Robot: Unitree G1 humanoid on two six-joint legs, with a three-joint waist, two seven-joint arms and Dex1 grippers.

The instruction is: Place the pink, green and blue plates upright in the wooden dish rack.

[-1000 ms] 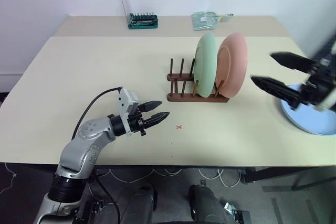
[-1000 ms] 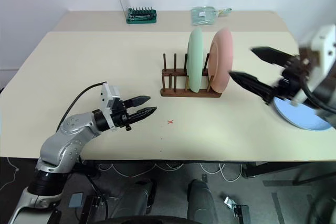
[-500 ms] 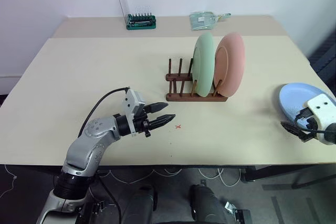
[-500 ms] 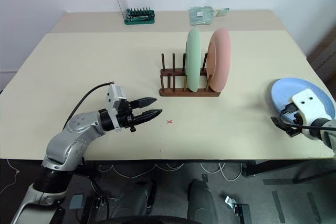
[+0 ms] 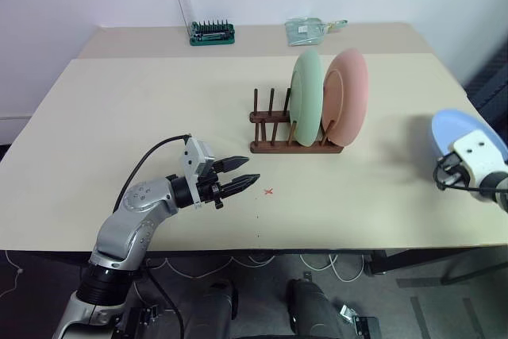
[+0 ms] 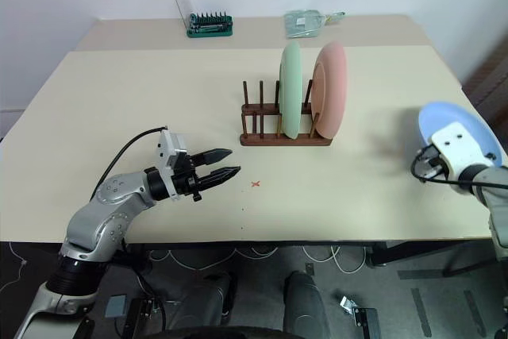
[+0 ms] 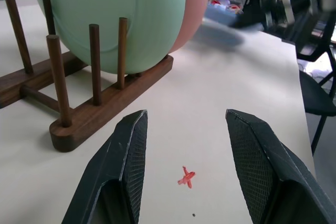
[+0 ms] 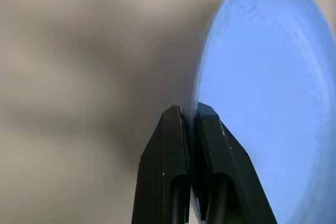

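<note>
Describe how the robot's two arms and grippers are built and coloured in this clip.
The left arm has rounded silver-grey segments, black at the wrist, with a black cable looping from it to a small white box. The left gripper has two tapered black fingers with cross-hatched inner pads. The right gripper has matching slim black fingers behind a white housing with black cabling.
</note>
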